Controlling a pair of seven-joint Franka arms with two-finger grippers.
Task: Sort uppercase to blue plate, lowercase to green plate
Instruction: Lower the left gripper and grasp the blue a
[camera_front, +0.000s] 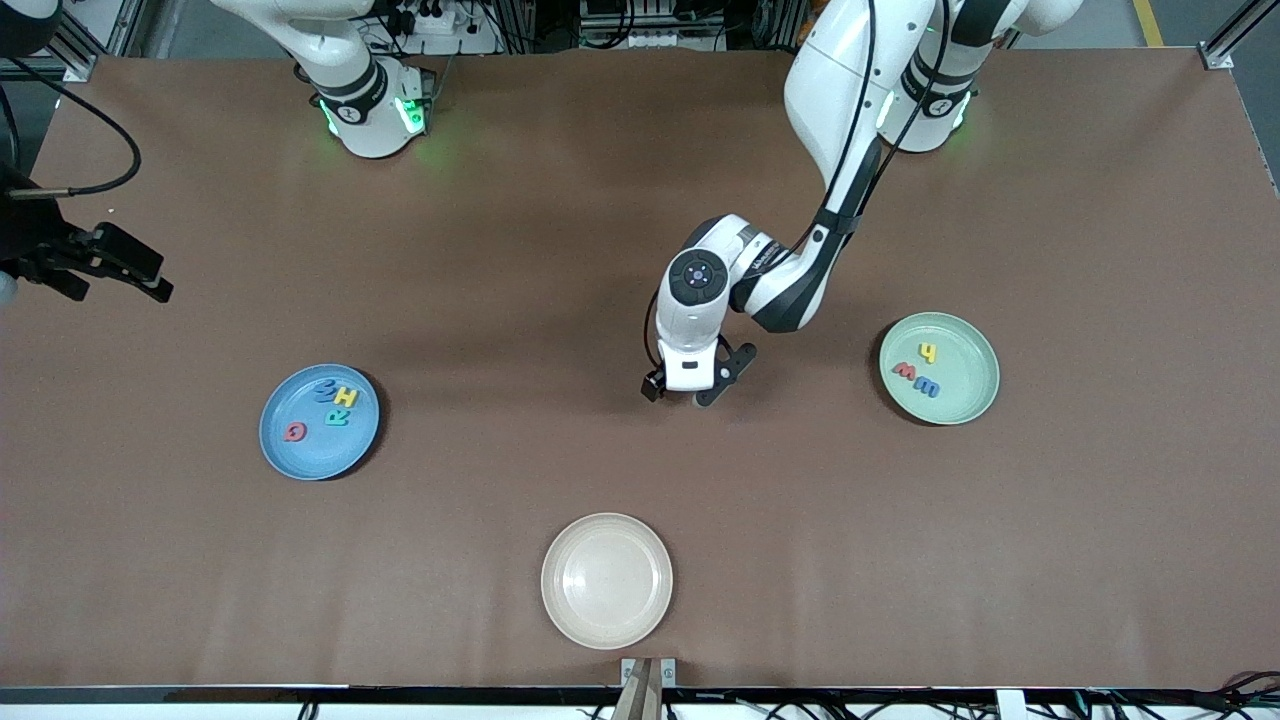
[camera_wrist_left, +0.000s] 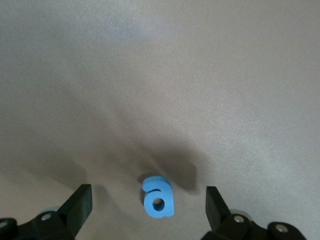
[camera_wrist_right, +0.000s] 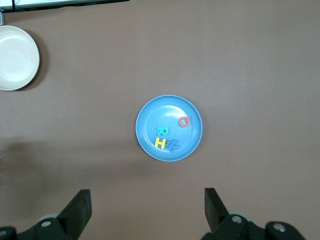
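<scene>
Lowercase letters are nearly sorted: your yellow h (camera_front: 929, 351), red w (camera_front: 904, 371) and blue m (camera_front: 928, 387) lie in the green plate (camera_front: 975, 398), while the blue a (camera_wrist_left: 158, 196) lies flat on the bare table, apart from every plate. Your left gripper (camera_front: 697, 390) hangs low over it, fingers spread wide and empty, straddling the letter so a straight descent should catch it. The blue plate (camera_front: 277, 452) holds Q, R, H and W. Your right gripper (camera_front: 105, 270) waits open high over its table end. Bare table runs clear to the green plate.
</scene>
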